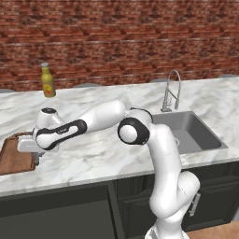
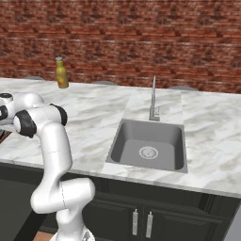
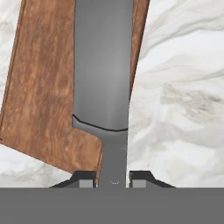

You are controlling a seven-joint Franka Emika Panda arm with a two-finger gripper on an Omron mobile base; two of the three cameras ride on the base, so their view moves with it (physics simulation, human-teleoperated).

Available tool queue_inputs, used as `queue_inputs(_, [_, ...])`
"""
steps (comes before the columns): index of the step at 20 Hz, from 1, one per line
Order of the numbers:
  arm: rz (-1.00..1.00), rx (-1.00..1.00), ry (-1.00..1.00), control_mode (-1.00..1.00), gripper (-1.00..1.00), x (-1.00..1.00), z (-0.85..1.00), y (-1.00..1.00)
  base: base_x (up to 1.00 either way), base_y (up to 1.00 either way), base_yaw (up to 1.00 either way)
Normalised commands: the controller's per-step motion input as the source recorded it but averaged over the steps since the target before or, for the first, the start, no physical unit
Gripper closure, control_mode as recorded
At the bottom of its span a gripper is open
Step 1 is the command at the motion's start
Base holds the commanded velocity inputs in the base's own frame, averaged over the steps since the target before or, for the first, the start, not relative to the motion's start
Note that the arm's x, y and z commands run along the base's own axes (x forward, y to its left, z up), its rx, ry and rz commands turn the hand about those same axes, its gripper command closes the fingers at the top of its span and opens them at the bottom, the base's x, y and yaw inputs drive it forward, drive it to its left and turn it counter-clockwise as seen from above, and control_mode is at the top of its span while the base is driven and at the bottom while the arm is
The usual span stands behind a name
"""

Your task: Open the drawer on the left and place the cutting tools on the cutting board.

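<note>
Holding the grey wide-headed tool [image 3: 103, 65] by its narrow stem, your hand [image 3: 113, 179] is pinched on it, a fingertip at each side, with the broad blade running out toward 12 o'clock over the cutting board [image 3: 41, 83]. The blade lies along the board's edge at 3 o'clock, part of it seeming to overhang toward the marble counter [image 3: 179, 87], so you would do well to shift toward 9 o'clock before letting go, then lower until the blade is flat and release gently so it does not slide off the rim.

The hand view gives you that blade-to-edge relation. The left base view shows instead where the board [image 1: 14, 156] sits on the counter [image 1: 93, 158], at 9 o'clock of the picture, with the hand [image 1: 35, 156] low at its near corner, and the opened drawer [image 1: 56, 210] below the counter's front at 7 o'clock. You cannot tell from either whether the knife is already placed. A yellow bottle [image 1: 47, 80] and the sink [image 1: 186, 133] stand well apart.
</note>
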Motion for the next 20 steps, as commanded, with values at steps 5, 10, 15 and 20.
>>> queue_inputs(5, [0.00, 0.00, 0.00, -1.00, 1.00, 0.13, 0.00, 0.28, 0.00, 0.00, 0.00])
queue_inputs(10, [-0.01, 0.00, 0.00, -1.00, 1.00, 0.05, -0.07, 0.20, 0.00, 0.00, 0.00])
queue_inputs(15, [-0.03, 0.00, 0.00, -1.00, -1.00, -0.07, -0.12, 0.01, 0.00, 0.00, 0.00])
queue_inputs(20, [-0.06, 0.00, 0.00, -1.00, -1.00, -0.06, -0.01, 0.00, 0.00, 0.00, 0.00])
